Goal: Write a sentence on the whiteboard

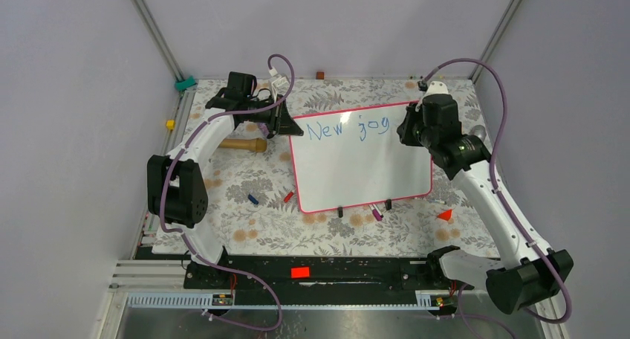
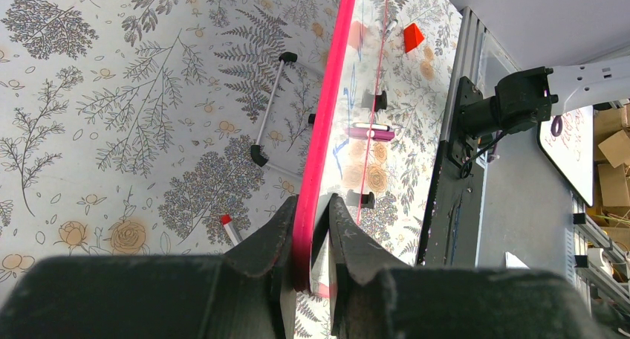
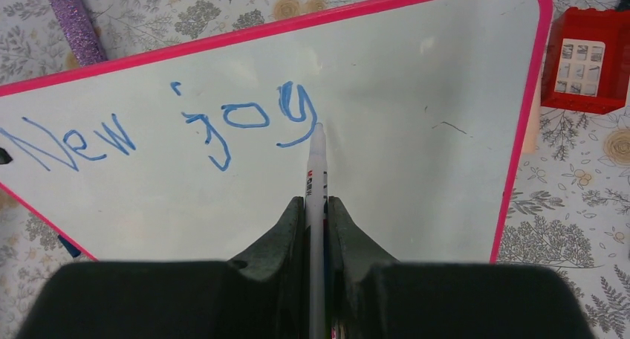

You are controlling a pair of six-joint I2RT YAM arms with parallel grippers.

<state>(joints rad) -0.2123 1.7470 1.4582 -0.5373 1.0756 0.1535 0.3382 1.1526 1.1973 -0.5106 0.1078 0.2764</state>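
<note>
Surroundings: a floral tablecloth (image 1: 245, 231) covers the table. A wooden handle (image 1: 242, 144) lies at centre left of the top view, and a red triangular piece (image 1: 445, 215) lies at lower right. A magenta marker (image 1: 377, 214) rests against the board's lower edge. In the right wrist view, a red block (image 3: 583, 60) sits just beside the board's corner at upper right, and a purple glittery stick (image 3: 70, 23) lies at upper left.
In the way: in the top view the right arm's wrist hides the board's upper right corner.
Left fingers: the left gripper (image 2: 312, 209) is nearly closed, pinching the pink frame at the board's left edge.
Right fingers: the right gripper (image 3: 316, 209) is clamped fully on a white marker pen (image 3: 317, 164), whose tip touches the board at the tail of the "g".
Whiteboard: the whiteboard (image 1: 364, 172) stands at a slant in the middle of the table.
Sentence: the sentence (image 1: 348, 128) reads "New jog" in blue along the board's upper part.
</note>
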